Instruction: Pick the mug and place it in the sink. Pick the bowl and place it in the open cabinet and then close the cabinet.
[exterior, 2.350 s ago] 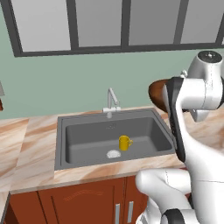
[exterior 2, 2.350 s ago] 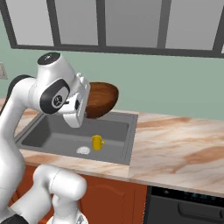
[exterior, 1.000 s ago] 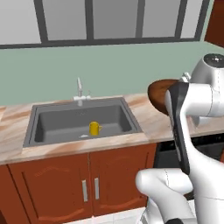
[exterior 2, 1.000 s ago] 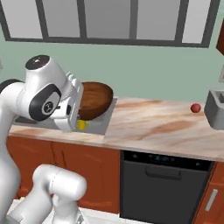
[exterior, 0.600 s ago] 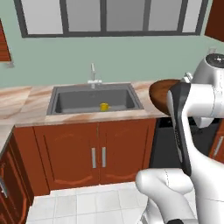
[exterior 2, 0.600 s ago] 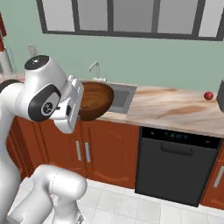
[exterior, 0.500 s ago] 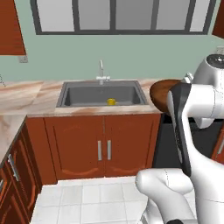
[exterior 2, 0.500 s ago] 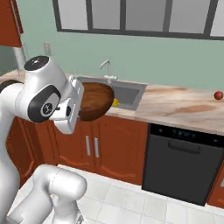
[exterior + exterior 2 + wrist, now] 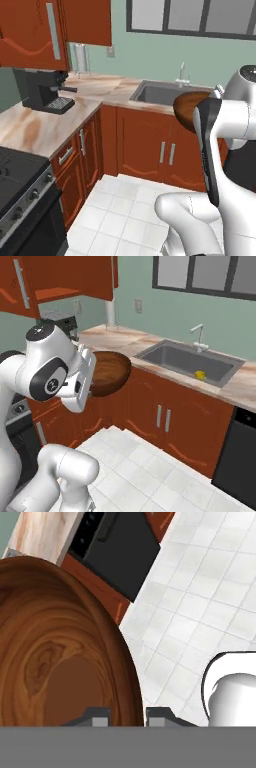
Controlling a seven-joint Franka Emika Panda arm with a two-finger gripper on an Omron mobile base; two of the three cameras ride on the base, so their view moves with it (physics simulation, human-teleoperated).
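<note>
Bowl (image 9: pixel 60 647), wide, deep, dark brown wood grain, rim clamped between the hand (image 9: pixel 129 714) fingers.

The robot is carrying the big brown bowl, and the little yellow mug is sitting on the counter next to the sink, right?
Almost. The gripper does carry the bowl, but the mug sits inside the sink, not on the counter, as the right base view shows.

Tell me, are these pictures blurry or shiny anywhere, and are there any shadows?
Left base view: sharp, soft even light, no glare on the counter. Right base view: crisp too, the sink basin looks darker than its rim. Hand view: the bowl fills the left, grain clear, its middle shaded darker.
</note>
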